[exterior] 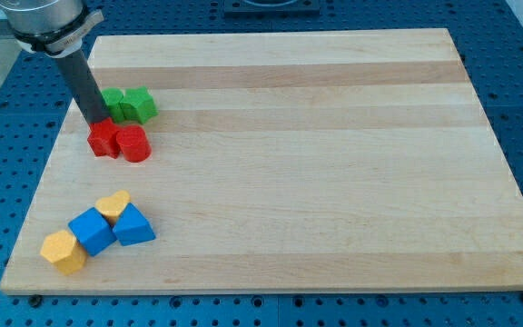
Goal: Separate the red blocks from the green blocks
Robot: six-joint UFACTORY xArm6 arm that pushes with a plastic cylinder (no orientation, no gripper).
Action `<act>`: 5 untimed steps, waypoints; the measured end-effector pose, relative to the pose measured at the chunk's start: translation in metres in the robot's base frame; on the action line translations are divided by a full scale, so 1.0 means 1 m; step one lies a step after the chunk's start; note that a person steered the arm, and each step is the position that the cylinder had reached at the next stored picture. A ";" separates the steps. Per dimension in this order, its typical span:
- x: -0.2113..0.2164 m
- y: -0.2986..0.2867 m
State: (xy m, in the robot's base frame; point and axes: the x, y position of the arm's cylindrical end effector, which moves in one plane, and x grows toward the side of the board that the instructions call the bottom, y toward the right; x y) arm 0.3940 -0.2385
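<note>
Two red blocks, a red star-like block (103,138) and a red cylinder (134,143), are sitting touching each other just below my tip (96,121), which is a bare rod grasping nothing. Two green blocks (128,104) are lying just to the tip's right and above. Well below it, yellow blocks (64,251) and blue blocks (92,231) are clustering on the wooden board (334,163).

On the counter (289,136), view's upper left, my tip (96,121) stands between the left green block (113,102) above and the left red block (104,138) below. The right green block (140,105) and right red block (134,143) adjoin their partners. The yellow-and-blue cluster (92,231) lies well below.
</note>
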 end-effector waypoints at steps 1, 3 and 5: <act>0.000 0.001; -0.001 -0.050; 0.047 -0.052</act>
